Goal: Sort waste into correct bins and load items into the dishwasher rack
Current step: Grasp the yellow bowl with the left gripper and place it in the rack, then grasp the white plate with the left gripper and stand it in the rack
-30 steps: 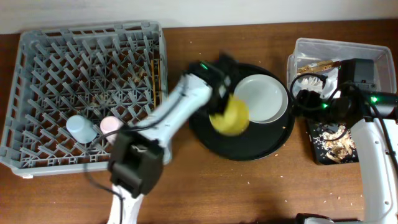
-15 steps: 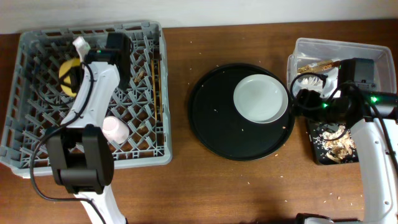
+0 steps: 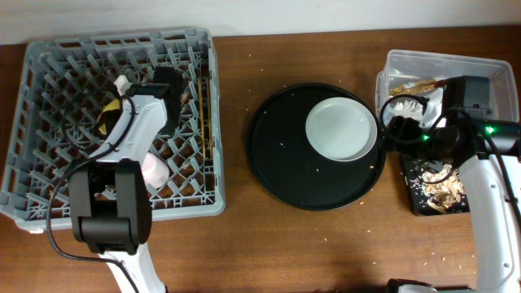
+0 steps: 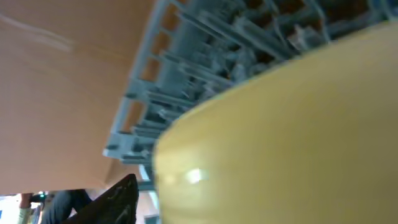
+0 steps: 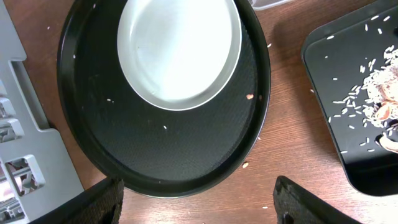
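Note:
The yellow bowl [image 3: 104, 124] sits in the grey dishwasher rack [image 3: 122, 39], mostly hidden under my left gripper [image 3: 111, 112]. In the left wrist view the bowl [image 4: 280, 137] fills the lower right of the frame, and one black finger [image 4: 115, 202] stands apart from it with a gap showing; the gripper is open. A pink cup [image 3: 155, 171] and chopsticks [image 3: 208, 106] are also in the rack. The pale plate [image 3: 342, 129] [image 5: 180, 50] rests on the round black tray [image 3: 285, 171]. My right gripper [image 3: 392, 130] [image 5: 199, 183] hangs open and empty beside that tray.
A clear tub [image 3: 480, 67] at the right holds a gold-brown wrapper [image 3: 411, 84] and white tissue [image 3: 407, 106]. In front of it a small black tray [image 3: 419, 203] [image 5: 336, 74] holds beige scraps [image 3: 444, 191]. Crumbs dot the wooden table [image 3: 244, 244].
My left arm carried the yellow bowl from the round black tray into the rack, then its jaws opened off the bowl. The right arm has not moved.

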Controlling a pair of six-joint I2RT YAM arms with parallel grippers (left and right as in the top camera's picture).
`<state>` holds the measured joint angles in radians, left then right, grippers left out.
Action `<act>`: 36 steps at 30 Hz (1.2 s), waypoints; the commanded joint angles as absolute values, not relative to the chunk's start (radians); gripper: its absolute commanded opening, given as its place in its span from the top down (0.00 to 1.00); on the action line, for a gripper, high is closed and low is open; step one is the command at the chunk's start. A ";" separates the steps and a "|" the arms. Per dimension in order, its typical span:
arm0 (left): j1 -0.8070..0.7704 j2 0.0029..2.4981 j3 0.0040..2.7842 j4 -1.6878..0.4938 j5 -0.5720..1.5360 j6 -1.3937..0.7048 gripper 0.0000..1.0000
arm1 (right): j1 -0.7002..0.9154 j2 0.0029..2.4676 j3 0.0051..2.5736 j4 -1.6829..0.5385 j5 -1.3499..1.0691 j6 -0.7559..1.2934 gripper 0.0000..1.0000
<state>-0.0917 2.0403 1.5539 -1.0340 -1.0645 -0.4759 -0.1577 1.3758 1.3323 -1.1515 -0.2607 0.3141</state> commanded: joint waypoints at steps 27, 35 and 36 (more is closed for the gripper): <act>-0.622 2.419 1.912 -0.783 0.022 -0.401 0.92 | -0.164 1.377 1.336 -1.164 -0.262 0.316 0.21; -0.370 2.418 2.663 -1.560 -0.017 -0.387 1.00 | -0.164 1.377 1.336 -1.164 -0.262 0.316 0.21; -0.329 2.418 2.776 -1.659 -0.077 -0.387 1.00 | -0.164 1.377 1.336 -1.164 -0.262 0.316 0.21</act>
<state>-0.4351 2.4363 2.5000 -1.4776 0.0360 -0.3992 -0.1577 1.3766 1.3312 -1.1667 -0.2607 0.3138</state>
